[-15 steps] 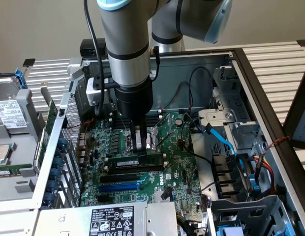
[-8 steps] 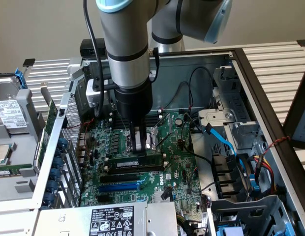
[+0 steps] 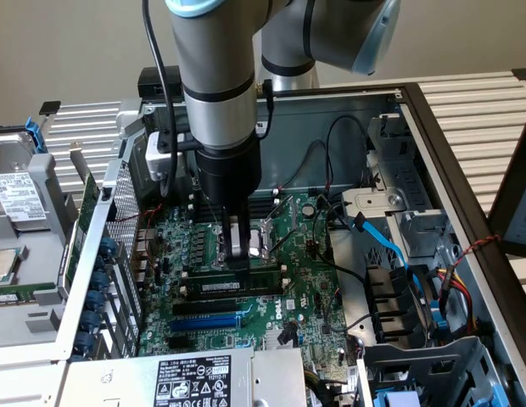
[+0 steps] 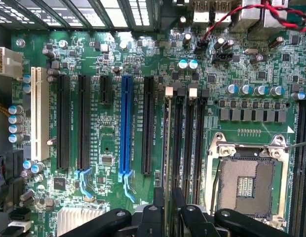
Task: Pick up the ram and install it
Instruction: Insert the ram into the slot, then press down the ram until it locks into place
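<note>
Green motherboard [image 3: 305,280] lies in the open case [image 3: 433,119]. At the exterior view's left stands a drive cage [image 3: 42,182]. Toward the middle the hand [image 3: 238,259] hangs narrow, pinching the ram [image 3: 246,278] from above. The ram stands on edge along a black memory slot, between the socket [image 3: 261,242] and the blue slot [image 3: 204,322]. Blue cables [image 3: 383,240] run at that view's right. In the wrist view the ram [image 4: 167,143] shows edge-on between the fingers [image 4: 158,212].
</note>
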You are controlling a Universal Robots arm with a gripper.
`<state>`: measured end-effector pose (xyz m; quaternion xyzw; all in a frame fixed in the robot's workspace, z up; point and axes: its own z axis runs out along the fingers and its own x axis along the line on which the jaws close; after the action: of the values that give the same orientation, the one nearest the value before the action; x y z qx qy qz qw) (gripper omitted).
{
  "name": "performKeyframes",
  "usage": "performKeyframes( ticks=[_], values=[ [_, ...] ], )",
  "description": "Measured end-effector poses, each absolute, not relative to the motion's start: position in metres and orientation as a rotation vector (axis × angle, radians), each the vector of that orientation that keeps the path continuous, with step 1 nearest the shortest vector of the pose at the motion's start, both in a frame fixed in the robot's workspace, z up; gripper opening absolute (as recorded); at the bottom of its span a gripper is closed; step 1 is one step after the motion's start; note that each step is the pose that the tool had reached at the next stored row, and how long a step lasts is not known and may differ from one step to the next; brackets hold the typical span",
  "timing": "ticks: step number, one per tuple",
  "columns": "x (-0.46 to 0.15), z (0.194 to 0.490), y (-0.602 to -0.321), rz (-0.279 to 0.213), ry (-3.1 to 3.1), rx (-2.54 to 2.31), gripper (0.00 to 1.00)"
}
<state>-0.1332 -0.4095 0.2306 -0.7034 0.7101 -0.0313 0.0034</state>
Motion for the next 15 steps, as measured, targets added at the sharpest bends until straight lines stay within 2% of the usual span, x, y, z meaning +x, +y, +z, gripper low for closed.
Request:
performKeyframes(
  ticks=[15],
  values=[
    [-0.133, 0.243, -0.41, -0.065, 2.241, -2.221, 0.22]
  ],
)
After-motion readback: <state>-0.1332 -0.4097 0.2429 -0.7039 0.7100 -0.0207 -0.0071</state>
